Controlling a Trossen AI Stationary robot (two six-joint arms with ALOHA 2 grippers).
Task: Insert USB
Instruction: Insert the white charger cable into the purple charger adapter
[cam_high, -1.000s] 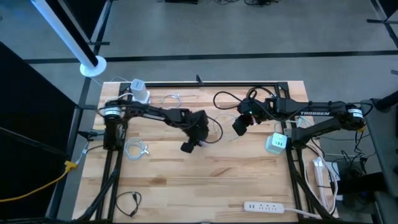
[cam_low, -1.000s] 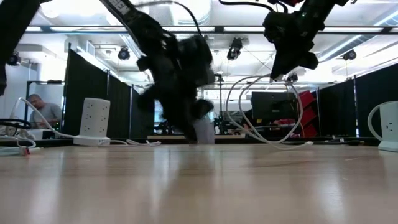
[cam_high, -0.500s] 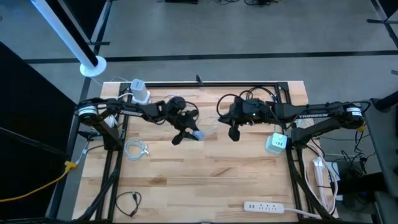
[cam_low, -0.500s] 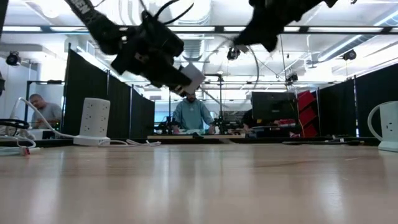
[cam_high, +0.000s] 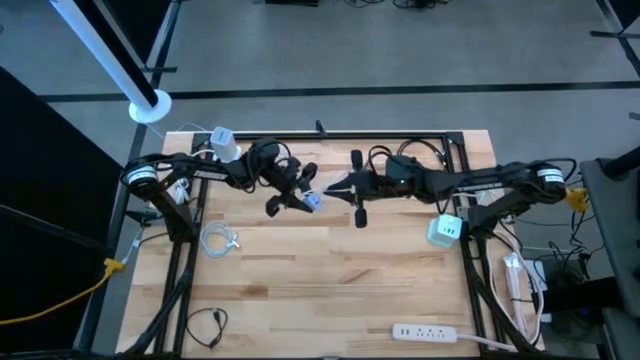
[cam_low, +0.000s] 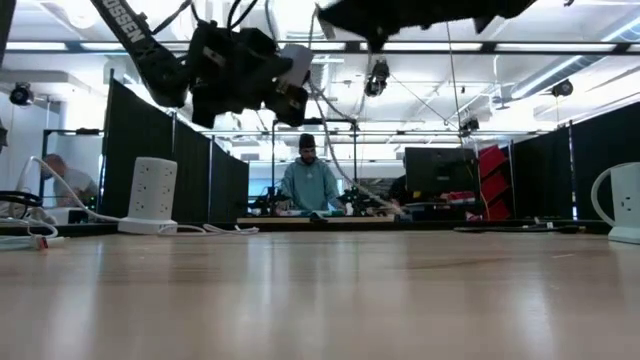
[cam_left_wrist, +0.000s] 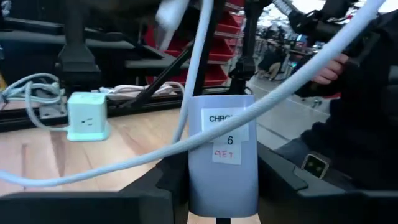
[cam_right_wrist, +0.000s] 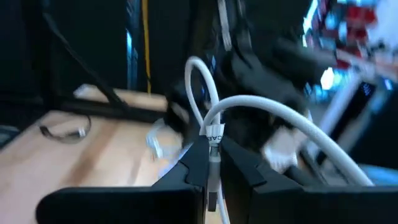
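Since the earlier frame both grippers have been raised and drawn together. The charger block (cam_left_wrist: 222, 155) is clamped by the left gripper (cam_high: 300, 200); at its three o'clock, the cable plug (cam_right_wrist: 213, 163) is pinched by the right gripper (cam_high: 345, 185). Plug and port should be squared before pressing.

high: overhead, straight down | low: table-level, facing room | wrists: close, forward | shared: table (cam_high: 330, 280)

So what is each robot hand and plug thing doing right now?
left gripper: shut on charger block, lifted off table
charger block: upright between the fingers, labelled
right gripper: shut on white cable, lifted
white cable: looped, pinched
mint power cube: resting on table
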